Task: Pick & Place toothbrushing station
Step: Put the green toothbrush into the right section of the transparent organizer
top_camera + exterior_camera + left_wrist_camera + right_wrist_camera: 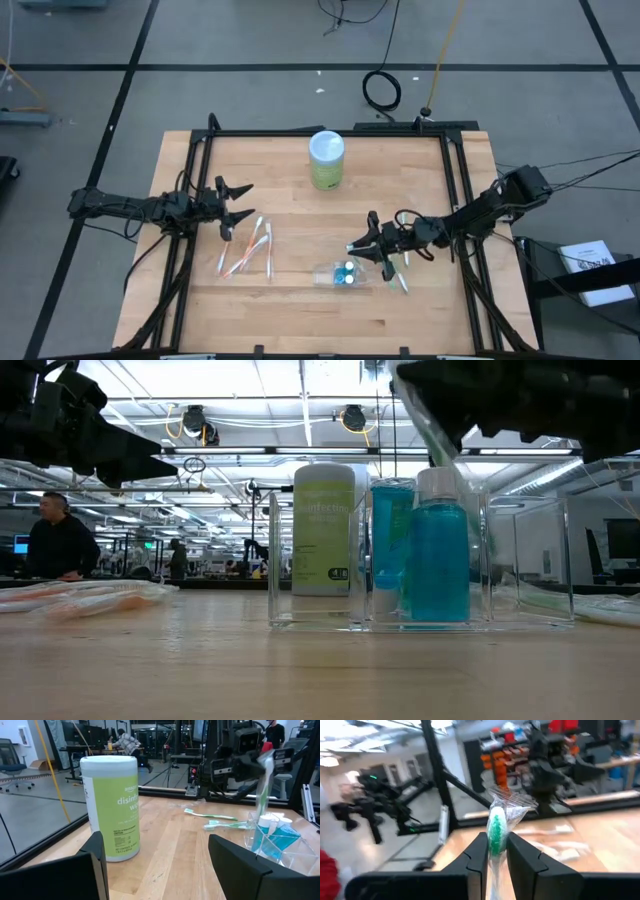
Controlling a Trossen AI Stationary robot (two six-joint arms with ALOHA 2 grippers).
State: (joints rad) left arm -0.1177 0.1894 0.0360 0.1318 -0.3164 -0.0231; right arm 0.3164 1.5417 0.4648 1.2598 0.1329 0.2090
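High view: the wooden table carries a green disinfectant wipes canister standing upright at its far centre. A clear organizer sits near the table's near-right centre and holds a blue mouthwash bottle and a blue tube, both upright in adjoining compartments as the low view shows.

The right claw hovers just beside the organizer, on its far side. In the right wrist view its fingers are pressed onto a wrapped green toothbrush, pinching the shaft so that the green head stands above the fingertips inside its clear wrapper. In the left wrist view the same toothbrush hangs slanted over the organizer, its lower end at the compartments; whether it touches the bottom cannot be told.

The left claw is at the table's left side, raised and spread wide, holding nothing. Just to its near right lies a loose pile of wrapped toothbrushes with orange and white handles, flat on the table. Three more green toothbrushes lie flat on the table beside the organizer's right side.

Low view: a person in dark clothing stands in the room beyond the table, at far left.
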